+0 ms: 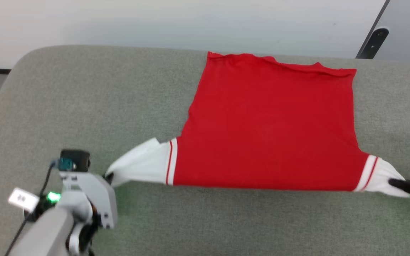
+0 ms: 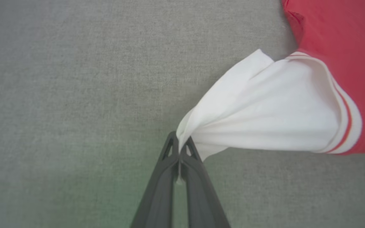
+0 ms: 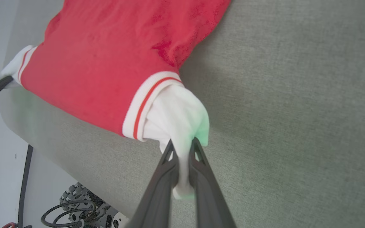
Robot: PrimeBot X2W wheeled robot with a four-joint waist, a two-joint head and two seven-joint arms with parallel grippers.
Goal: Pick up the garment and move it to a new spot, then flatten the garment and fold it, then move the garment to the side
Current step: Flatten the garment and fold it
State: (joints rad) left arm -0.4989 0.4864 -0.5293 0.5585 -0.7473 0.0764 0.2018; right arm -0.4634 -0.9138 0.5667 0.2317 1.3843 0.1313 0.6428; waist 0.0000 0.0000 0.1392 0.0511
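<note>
Shirt (image 1: pixel 265 121), red with white short sleeves, spread plain side up on grey-green padded surface (image 1: pixel 84 99), right of centre in head view. Hem (image 1: pixel 279 64) near far edge of surface, close to pale wall (image 1: pixel 155 21); shoulder edge toward robot, taut and straight from sleeve to sleeve. Whether that near edge touches the surface or hangs just above it: not clear.

Left sleeve (image 1: pixel 141 165) stretched to a point, its tip pinched in left gripper (image 1: pixel 109 176). Dark fingers (image 2: pixel 166 177) pressed together on white cloth, as seen in left wrist view.

Right sleeve (image 1: pixel 383 174) likewise gathered and gripped by right gripper (image 1: pixel 393 183) at right edge of head view. Right fingers (image 3: pixel 160 186) clamped on a fold of white cloth, a tuft of it showing between them below the tips.

Striped trim (image 3: pixel 141 107), red on white, at join of each sleeve and red body.

Green light (image 1: pixel 52 196) lit on left wrist. Cables (image 3: pixel 68 212) and part of wheeled base below edge of surface in right wrist view.
</note>
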